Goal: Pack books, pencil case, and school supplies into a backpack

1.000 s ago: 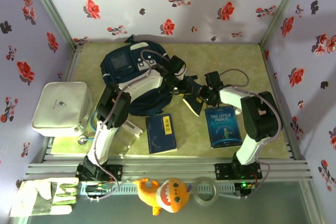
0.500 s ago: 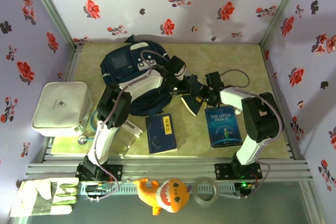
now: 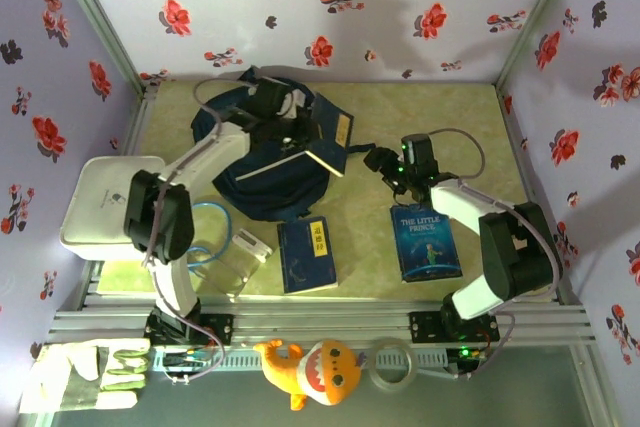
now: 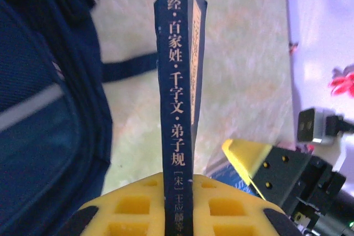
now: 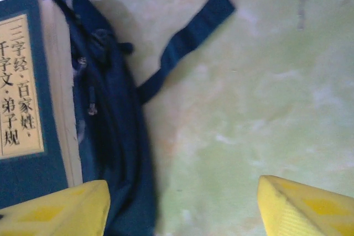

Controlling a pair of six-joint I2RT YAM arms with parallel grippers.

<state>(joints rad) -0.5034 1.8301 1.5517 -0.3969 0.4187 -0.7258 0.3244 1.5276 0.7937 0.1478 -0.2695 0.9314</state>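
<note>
A: Left pincer (image 4: 176,192)?
B: Pinching navy book (image 4: 178,81) by its spine, above backpack (image 3: 262,172), bench (image 3: 480,127) far edge, centre.
A: Right pincer (image 5: 182,208)?
B: Spread, just right of backpack.
A: Others?
B: Second navy book (image 3: 307,255) and Little Prince book (image 3: 425,240) lie flat towards near edge.

Between the left gripper's (image 4: 177,194) matt yellow plastic jaws, the book (image 4: 176,81) is showing a smooth navy paper spine with a faint sheen. Left of those jaws, the backpack (image 4: 44,109) is looking like matt woven navy cloth with a paler trim band. Ahead of the right gripper's (image 5: 180,208) jaws, also matt yellow plastic, the table (image 5: 249,81) is presenting a smooth, mottled green surface. Ahead and to their left, the book's page edges are looking like cream, slightly rough paper.
</note>
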